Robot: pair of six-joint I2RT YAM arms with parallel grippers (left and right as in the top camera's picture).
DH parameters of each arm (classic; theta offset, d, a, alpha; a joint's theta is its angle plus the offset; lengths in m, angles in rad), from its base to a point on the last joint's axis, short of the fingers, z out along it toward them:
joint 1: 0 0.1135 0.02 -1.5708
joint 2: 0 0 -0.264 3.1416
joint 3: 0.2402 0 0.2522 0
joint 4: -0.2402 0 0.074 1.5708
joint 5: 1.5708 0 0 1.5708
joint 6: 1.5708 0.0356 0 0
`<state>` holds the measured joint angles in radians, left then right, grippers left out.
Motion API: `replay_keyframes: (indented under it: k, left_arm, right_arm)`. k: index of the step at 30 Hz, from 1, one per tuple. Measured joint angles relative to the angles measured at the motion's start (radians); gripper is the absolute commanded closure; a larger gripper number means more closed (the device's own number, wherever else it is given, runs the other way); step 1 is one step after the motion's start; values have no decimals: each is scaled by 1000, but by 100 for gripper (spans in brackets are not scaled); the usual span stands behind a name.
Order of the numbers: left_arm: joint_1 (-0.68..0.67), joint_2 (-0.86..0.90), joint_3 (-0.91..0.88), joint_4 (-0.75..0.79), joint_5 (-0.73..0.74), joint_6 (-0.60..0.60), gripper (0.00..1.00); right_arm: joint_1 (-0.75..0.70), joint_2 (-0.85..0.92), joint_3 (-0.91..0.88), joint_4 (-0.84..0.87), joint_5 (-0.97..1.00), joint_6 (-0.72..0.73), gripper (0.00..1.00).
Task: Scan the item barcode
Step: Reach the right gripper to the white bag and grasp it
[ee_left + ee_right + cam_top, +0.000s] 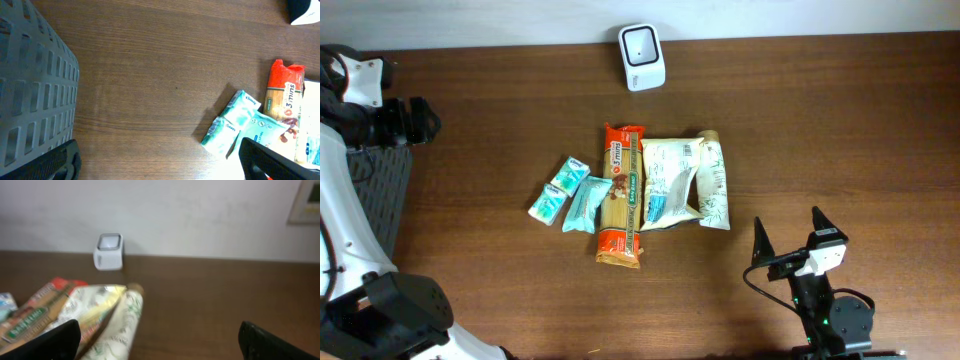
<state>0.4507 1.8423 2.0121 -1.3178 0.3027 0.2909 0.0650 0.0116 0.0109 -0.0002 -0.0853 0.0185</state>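
The orange plastic spaghetti packet (621, 195) lies well apart from left gripper (160, 167) and right gripper (790, 238), both spread wide, empty.

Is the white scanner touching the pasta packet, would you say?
No, the scanner stands well apart from the pasta packet, nearer the far edge of the table.

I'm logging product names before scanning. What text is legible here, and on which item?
"3 mins": on the orange pasta packet.
The green label on that packet: blurred, unreadable.
Print on the teal tissue packs: too small to read.
Print on the white pouches: too small to read.
On the barcode scanner: no readable text.
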Motion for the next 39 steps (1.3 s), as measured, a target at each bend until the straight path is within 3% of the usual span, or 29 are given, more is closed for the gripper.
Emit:
replay_keyframes:
  k: [7,10,23,29,31,35,39]
  left_arm:
    - [0,0,0,-2,0,0,1]
    - [0,0,0,-5,-2,0,1]
    - [0,2,0,0,-5,0,1]
    - [0,2,0,-2,-4,0,1]
    - [0,2,0,-2,-4,0,1]
    - [0,2,0,-2,-4,0,1]
    - [0,2,0,-3,-4,0,1]
  right_arm:
    - [0,8,55,-18,-196,57,1]
    - [0,126,249,-135,-261,84,1]
    - [0,1143,1085,-800,-547,94,1]
    - [8,1474,1130,-669,-746,137,9]
    - [56,1529,1130,-708,-722,144,9]
    - [249,1530,1131,-752,-500,299,19]
    - [370,1530,1131,-797,-349,533,14]
